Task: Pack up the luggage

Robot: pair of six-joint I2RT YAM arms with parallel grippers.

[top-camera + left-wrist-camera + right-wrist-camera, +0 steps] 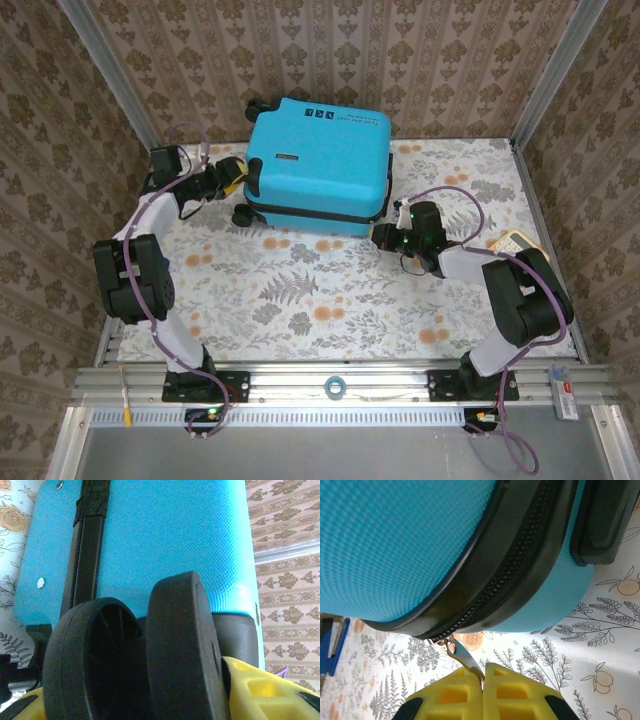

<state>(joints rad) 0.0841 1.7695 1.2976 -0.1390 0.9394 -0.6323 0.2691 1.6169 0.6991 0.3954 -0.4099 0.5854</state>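
The turquoise luggage [318, 165] lies closed on its side at the back middle of the table. My left gripper [237, 175] is at its left end, its yellow fingers [260, 690] pressed on either side of a black double spinner wheel [150, 650]. My right gripper [380, 236] is at the case's near right corner. In the right wrist view its yellow pads [510, 690] are shut on the metal zipper pull [465, 660], which hangs from the black zipper [520, 565] running round the shell [400, 540].
A flowered cloth [330, 300] covers the table. A pale yellow object [512, 243] lies at the right edge beside my right arm. Papered walls close in the back and both sides. A small ring [335, 386] sits on the front rail.
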